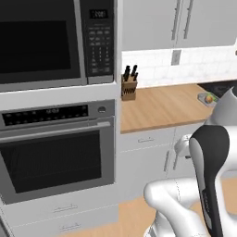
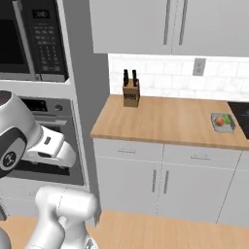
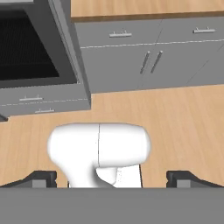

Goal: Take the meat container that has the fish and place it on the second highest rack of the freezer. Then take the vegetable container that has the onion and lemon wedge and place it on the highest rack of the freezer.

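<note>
Right base view shows the vegetable container [image 2: 223, 122] on the surface [image 2: 165, 119], likely light and rigid, best gripped by its rim; gripper [image 3: 112, 179] spread apart, empty.

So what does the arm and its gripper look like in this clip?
The arm is glossy white with rounded, bulbous links and a dark, near-black joint section. In the right base view a dark joint cap bears a small white mark. The gripper has two small dark grey blocky fingertips, set wide apart.

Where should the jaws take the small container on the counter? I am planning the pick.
Grip the vegetable container across its rim from above: it is a shallow tray lying flat on the wooden counter beside the cooktop, open jaws astride two opposite walls.
</note>
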